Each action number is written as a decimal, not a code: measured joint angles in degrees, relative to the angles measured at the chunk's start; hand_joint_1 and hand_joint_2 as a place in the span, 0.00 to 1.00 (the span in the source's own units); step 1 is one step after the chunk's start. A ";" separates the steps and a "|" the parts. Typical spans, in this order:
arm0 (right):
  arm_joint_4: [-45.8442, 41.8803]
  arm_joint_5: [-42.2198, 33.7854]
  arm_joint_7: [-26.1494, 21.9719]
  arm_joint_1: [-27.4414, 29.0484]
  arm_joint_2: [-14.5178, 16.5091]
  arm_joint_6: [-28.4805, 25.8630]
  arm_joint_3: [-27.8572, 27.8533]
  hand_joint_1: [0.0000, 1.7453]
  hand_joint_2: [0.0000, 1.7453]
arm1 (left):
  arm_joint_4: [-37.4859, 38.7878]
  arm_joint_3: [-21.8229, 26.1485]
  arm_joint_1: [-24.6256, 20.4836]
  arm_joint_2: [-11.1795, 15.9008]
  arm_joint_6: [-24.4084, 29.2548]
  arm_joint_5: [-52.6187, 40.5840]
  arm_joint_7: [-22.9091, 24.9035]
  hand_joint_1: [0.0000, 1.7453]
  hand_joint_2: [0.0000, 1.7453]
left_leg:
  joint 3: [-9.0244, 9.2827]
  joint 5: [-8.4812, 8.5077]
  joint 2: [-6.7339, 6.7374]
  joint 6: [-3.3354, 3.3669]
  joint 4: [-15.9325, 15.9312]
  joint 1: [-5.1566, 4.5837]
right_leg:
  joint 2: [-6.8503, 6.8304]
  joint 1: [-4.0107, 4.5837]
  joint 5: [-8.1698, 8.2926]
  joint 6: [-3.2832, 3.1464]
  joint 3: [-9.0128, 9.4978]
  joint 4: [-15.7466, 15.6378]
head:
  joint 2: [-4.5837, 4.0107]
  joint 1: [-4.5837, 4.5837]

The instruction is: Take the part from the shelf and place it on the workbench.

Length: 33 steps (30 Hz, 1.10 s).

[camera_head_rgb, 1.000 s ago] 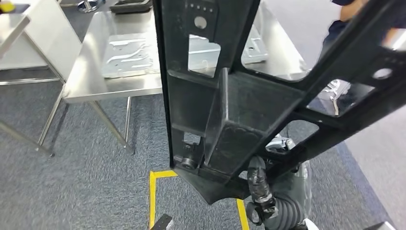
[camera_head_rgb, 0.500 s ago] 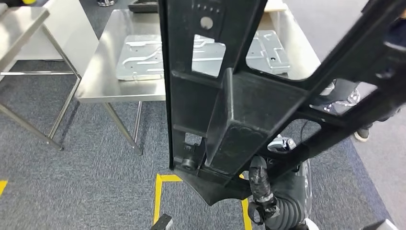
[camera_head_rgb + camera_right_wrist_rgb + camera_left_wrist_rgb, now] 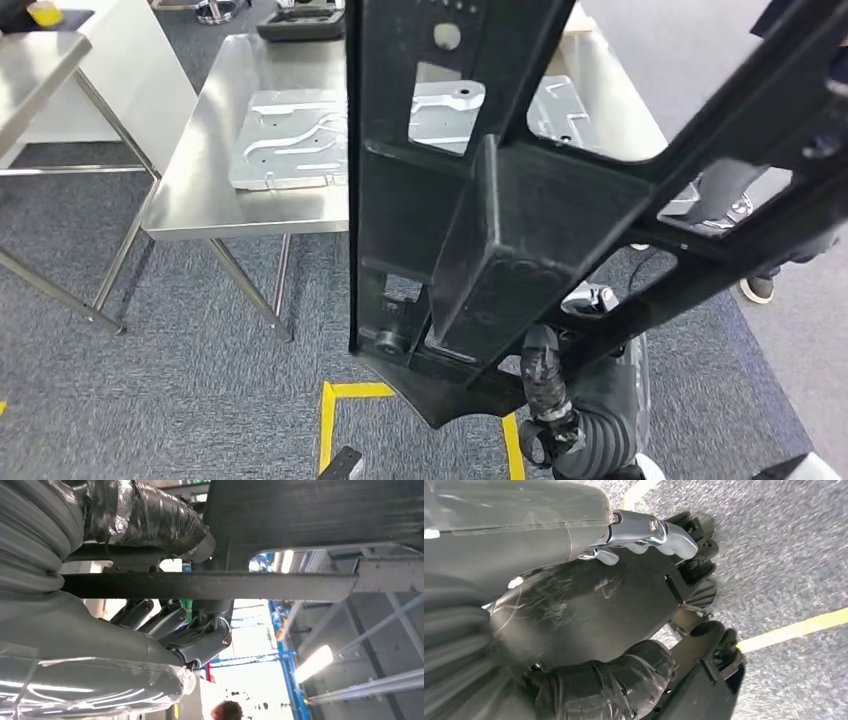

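The right hand (image 3: 170, 625) grips the black part (image 3: 500, 230): in the right wrist view its grey fingers (image 3: 150, 617) curl up against a flat bar of the part, and the taped thumb (image 3: 145, 515) lies on the other side of that bar. In the head view the same hand (image 3: 560, 400) sits under the low end of the part, with the ribbed grey cover of the wrist below it.

The left hand (image 3: 589, 630) is empty. In the left wrist view the silver fingers (image 3: 649, 532) and the taped thumb (image 3: 624, 672) are open, with no part between them.

The part is a long black frame with cut-out openings, a raised box-shaped block near its middle and a small round hole near its top. It is carried upright and close in front of the head camera, above the floor, not touching any counter. One branch of it runs up toward the right.

Beyond the part stands a steel counter (image 3: 200, 190) on thin legs. Flat silver metal plates (image 3: 290, 140) lie side by side on it, and a dark tray (image 3: 300, 20) rests at its far edge. A second steel counter (image 3: 35, 70) stands to the left.

The floor is grey carpet (image 3: 150, 400) with a yellow tape line (image 3: 330, 420). A person's shoe (image 3: 760, 288) is visible at the right.
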 joint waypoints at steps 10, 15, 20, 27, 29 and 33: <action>0.25 -0.12 -0.04 -0.17 -0.02 0.51 -0.04 1.00 1.00 | -0.04 -0.02 0.37 0.05 -0.03 0.18 0.09 0.00 1.00 | 4.80 -2.89 -0.27 1.89 -2.14 0.25 | -0.25 0.08 -0.24 0.93 -10.51 12.97 | 0.00 0.27; 0.36 -0.15 -0.02 -0.22 -0.02 0.65 -0.04 1.00 1.00 | -0.04 -0.02 0.30 0.09 -0.04 0.42 0.14 0.00 1.00 | 6.29 -5.42 -0.60 0.70 -1.53 -0.10 | -0.06 0.32 5.94 0.06 -7.05 1.89 | 0.01 0.29; 0.30 -0.35 -0.27 -0.35 0.02 0.86 -0.04 1.00 1.00 | -0.04 -0.02 0.13 0.14 -0.05 0.46 0.13 0.00 1.00 | 4.09 -8.53 -0.31 -0.70 3.99 0.33 | -0.12 0.01 5.04 -1.55 -5.63 1.18 | 0.00 -0.27; 0.39 -0.79 -0.94 -0.30 0.08 1.04 -0.03 1.00 1.00 | -0.04 -0.02 -0.02 0.29 -0.31 0.58 -0.07 0.00 1.00 | -2.02 -1.74 -0.12 -0.53 6.09 0.52 | 0.06 0.08 2.41 -1.65 -2.34 1.03 | 0.00 -0.52; 0.43 -0.80 -1.04 -0.30 0.14 1.18 -0.02 1.00 1.00 | -0.04 -0.02 0.07 0.44 -0.52 0.69 0.03 0.00 1.00 | 0.25 0.15 -0.06 0.08 0.54 0.09 | 0.22 0.15 1.76 -1.17 -1.86 0.79 | 0.00 -0.45; 0.50 -0.91 -1.16 -0.34 0.16 1.48 -0.02 1.00 1.00 | -0.04 -0.02 0.13 0.58 -0.66 0.82 0.06 0.00 1.00 | 1.86 -0.63 -0.09 0.87 -2.14 0.06 | -0.04 0.10 1.13 -0.13 -1.44 0.41 | 0.00 -0.30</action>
